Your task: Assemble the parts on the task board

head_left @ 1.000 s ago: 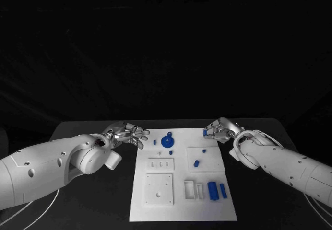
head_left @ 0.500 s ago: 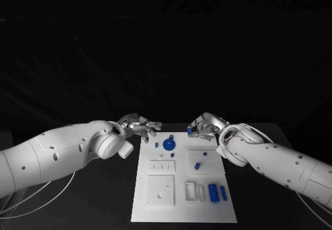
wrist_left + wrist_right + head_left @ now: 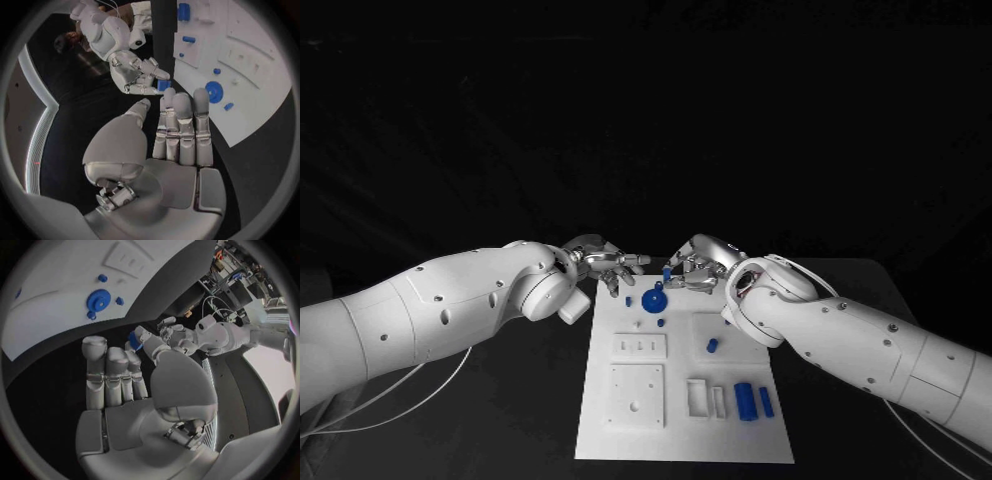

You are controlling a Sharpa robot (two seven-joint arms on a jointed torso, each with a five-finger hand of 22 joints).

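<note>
Early in the assembly, judging by the board. At the centre of the head view, just above the top edge of the task board [image 3: 678,440]: right hand [image 3: 692,270], pinching a small blue part [image 3: 666,272] between thumb and fingertips, clear of the board and off the table. Facing it from the left of the frame, close but not touching: left hand [image 3: 603,262], fingers straight and side by side with the thumb apart, holding nothing.

On the upper part of the board: a round blue disc [image 3: 655,298] with a small tab, flanked by two tiny blue pieces [image 3: 630,300], apparently lying loose rather than seated, though too small to tell for sure. Mid-board, right of centre: a short blue peg [image 3: 711,345] lying on a raised white square. Lower right of the board: two blue blocks [image 3: 744,400] standing side by side next to a white holder [image 3: 694,396]. Lower left: a white square plate [image 3: 633,396] with a hole, and above it a slotted white plate [image 3: 640,346], both without blue pieces in them.

Likely done so far: one part picked up, nothing plainly fitted. Left to do: most of it, meaning placing the held part and then dealing with the disc, peg, blocks and small pieces. Possibly a hand-over between the two hands next, going by how they face each other.
</note>
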